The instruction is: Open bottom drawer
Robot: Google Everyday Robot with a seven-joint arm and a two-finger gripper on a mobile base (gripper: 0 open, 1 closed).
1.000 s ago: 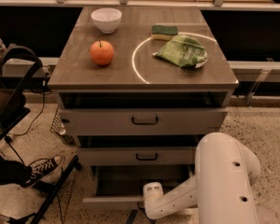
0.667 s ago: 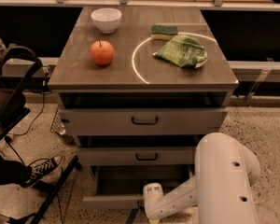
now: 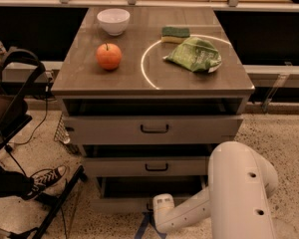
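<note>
Down at the foot of the cabinet, the bottom drawer (image 3: 120,204) is sitting below the other two, its pale front panel showing under a dark gap, and it is looking as if it is pulled a little way out. The white arm (image 3: 239,193) is filling the lower right of the view and reaching down and to the left, with the end effector (image 3: 162,209) sitting near the middle of that lowest front panel, close to the floor (image 3: 289,138). Whether it is open, closed or gripping anything, I cannot tell from this angle.

Above it, the middle drawer (image 3: 139,167) and the top drawer (image 3: 114,129) are each showing a small dark bar handle at centre, with a dark gap over each front.

Up on the tabletop (image 3: 84,78), a white bowl (image 3: 113,20) is sitting at the back left, an orange-red fruit (image 3: 108,56) is resting just in front of it, and a sponge (image 3: 175,34) is lying at the back beside a crumpled green bag (image 3: 193,55). A pale ring (image 3: 143,68) is curving around the bag.

Off to the left, a dark sneaker (image 3: 47,177) is resting on the floor
</note>
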